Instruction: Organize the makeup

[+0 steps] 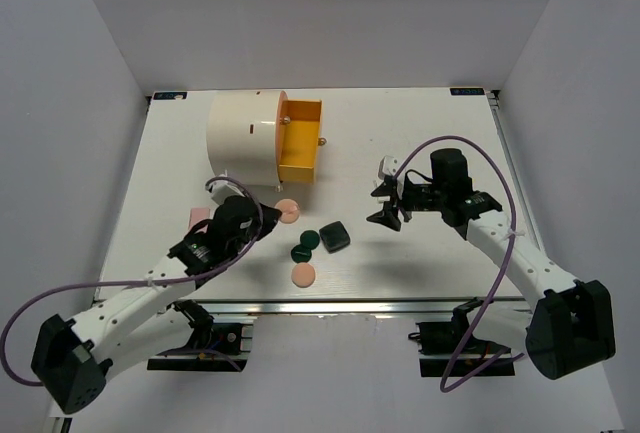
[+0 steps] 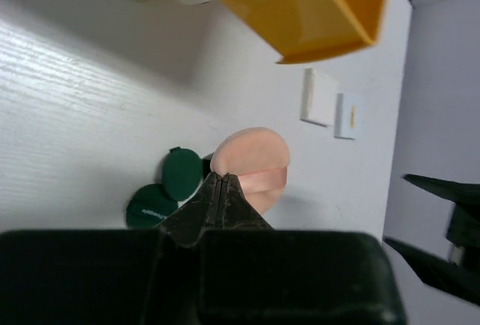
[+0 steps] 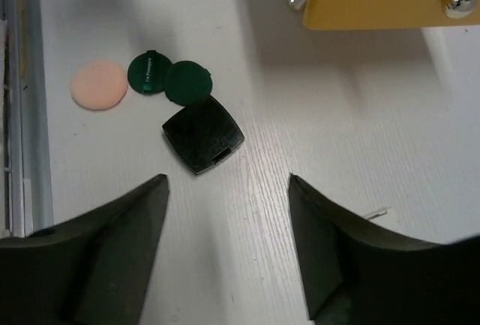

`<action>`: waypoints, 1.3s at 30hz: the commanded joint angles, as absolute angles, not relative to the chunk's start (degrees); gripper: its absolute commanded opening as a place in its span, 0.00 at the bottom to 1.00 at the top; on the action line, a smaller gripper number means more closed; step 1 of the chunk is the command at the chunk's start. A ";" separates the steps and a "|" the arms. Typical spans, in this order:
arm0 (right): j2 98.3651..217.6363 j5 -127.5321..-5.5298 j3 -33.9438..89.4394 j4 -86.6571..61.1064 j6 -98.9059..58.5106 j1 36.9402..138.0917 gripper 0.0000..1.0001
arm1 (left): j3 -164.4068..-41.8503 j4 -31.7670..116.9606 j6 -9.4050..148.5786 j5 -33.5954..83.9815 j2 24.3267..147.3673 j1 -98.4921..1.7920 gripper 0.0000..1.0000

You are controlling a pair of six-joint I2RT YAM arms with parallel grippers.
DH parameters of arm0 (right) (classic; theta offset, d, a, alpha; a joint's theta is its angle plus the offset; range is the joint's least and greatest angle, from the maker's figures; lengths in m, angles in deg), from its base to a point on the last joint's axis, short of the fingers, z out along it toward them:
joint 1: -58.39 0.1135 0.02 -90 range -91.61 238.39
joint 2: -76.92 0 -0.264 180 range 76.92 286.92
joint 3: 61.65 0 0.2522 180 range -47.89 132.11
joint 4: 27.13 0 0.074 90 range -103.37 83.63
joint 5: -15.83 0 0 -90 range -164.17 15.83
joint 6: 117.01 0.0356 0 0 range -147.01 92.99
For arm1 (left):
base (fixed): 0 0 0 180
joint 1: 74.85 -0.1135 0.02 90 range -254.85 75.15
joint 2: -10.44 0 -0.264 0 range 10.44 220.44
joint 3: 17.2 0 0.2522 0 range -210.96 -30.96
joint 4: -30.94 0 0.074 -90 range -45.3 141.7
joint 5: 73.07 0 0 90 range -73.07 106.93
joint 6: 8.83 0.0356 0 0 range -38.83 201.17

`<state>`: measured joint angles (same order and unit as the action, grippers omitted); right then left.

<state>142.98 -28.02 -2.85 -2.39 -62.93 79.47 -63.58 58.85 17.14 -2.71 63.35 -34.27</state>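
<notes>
Pinching a peach disc (image 2: pixel 251 161) by its near edge, jaws shut. Just left of jaws, two overlapping dark green discs (image 2: pixel 182 173). Beyond, orange drawer (image 2: pixel 322 17) and white tiles (image 2: pixel 319 97) on counter (image 2: pixel 75 100).

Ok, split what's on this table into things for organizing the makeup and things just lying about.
Makeup: peach round pad pinched by left gripper; second peach round pad; two dark green discs; black square compact; two white square tiles; pink pad.
Not makeup: big cream cylinder with open orange drawer.
</notes>
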 commanded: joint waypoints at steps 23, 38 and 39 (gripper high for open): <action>145.91 -26.09 2.21 -1.07 -59.97 80.45 0.52 | -119.54 73.97 58.84 -18.13 101.93 -33.98 0.01; 153.29 -25.83 7.22 5.53 -72.80 88.18 0.76 | -121.48 76.08 58.40 -19.28 103.34 -34.95 0.73; 154.51 -26.62 7.40 5.00 -73.41 89.92 0.75 | -122.18 76.25 58.14 -19.11 103.08 -34.95 0.74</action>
<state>152.73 -26.67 4.76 3.71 -68.44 86.97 -118.86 75.35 58.60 -18.29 105.62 -34.82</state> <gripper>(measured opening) 0.759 0.735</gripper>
